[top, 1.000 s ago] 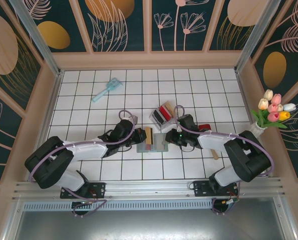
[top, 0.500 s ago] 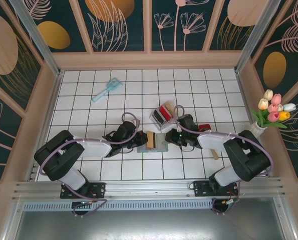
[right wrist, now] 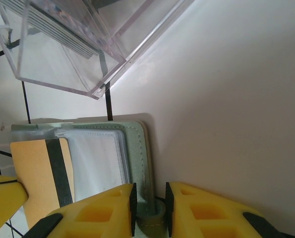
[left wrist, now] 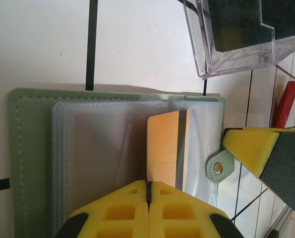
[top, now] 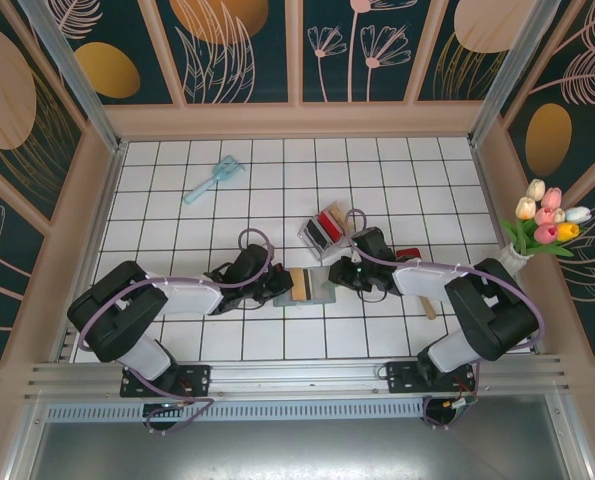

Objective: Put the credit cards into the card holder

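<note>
The sage-green card holder (left wrist: 28, 148) lies open on the tiles, its clear sleeves (left wrist: 97, 144) facing up; from above it sits between the two arms (top: 320, 292). My left gripper (left wrist: 149, 186) is shut on a tan-orange credit card (left wrist: 164, 148) with a black stripe, held over the sleeves near the snap tab (left wrist: 219, 167). My right gripper (right wrist: 150, 208) is shut on the holder's green edge tab (right wrist: 149, 220). That same card (right wrist: 38, 168) lies at the left of the right wrist view. Red and black cards stand in the clear plastic box (top: 322, 232).
The clear box (right wrist: 63, 44) stands just beyond the holder. A light blue brush (top: 215, 178) lies at the far left. A vase of tulips (top: 542, 225) stands at the right wall. A red-handled item (top: 409, 255) and a wooden stick (top: 429, 308) lie by the right arm.
The left arm has folded in and lowered, bringing the tan-orange card down closer over the holder's sleeves. The right gripper has kept its hold in place.
</note>
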Robot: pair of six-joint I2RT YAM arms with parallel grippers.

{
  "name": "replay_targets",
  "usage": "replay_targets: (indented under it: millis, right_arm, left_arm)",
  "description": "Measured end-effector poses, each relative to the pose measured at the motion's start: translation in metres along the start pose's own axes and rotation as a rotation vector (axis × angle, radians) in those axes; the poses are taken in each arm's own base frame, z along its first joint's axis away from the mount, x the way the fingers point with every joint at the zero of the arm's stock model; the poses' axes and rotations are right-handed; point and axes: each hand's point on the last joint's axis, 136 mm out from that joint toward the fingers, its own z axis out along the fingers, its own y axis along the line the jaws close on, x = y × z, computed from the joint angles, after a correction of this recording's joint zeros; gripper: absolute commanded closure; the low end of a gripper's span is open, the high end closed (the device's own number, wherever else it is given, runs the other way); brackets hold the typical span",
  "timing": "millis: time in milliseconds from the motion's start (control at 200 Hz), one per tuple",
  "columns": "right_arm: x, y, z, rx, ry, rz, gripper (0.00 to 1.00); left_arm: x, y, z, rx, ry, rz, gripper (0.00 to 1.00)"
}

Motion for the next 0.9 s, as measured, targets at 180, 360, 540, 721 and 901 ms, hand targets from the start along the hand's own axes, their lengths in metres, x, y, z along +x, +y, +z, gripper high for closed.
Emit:
replay_targets:
  millis: [180,360,540,721,901]
  right_arm:
    - [0.000,0.000,0.001,0.003,0.002,0.000,0.75]
    - [0.000,0.001,0.002,0.007,0.003,-0.004,0.75]
    - [0.000,0.001,0.002,0.007,0.004,-0.004,0.75]
    - [0.000,0.001,0.002,0.008,0.004,-0.004,0.75]
    - [0.000,0.001,0.002,0.008,0.005,-0.005,0.75]
  left_arm:
    - [0.003,0.005,0.000,-0.031,-0.004,-0.030,1.00]
    - [0.001,0.007,-0.003,-0.048,-0.027,-0.034,1.00]
    - [-0.004,0.006,-0.009,-0.052,-0.065,-0.033,1.00]
    - [-0.004,0.009,-0.008,-0.062,-0.065,-0.035,1.00]
    - [-0.003,0.010,-0.003,-0.072,-0.053,-0.035,1.00]
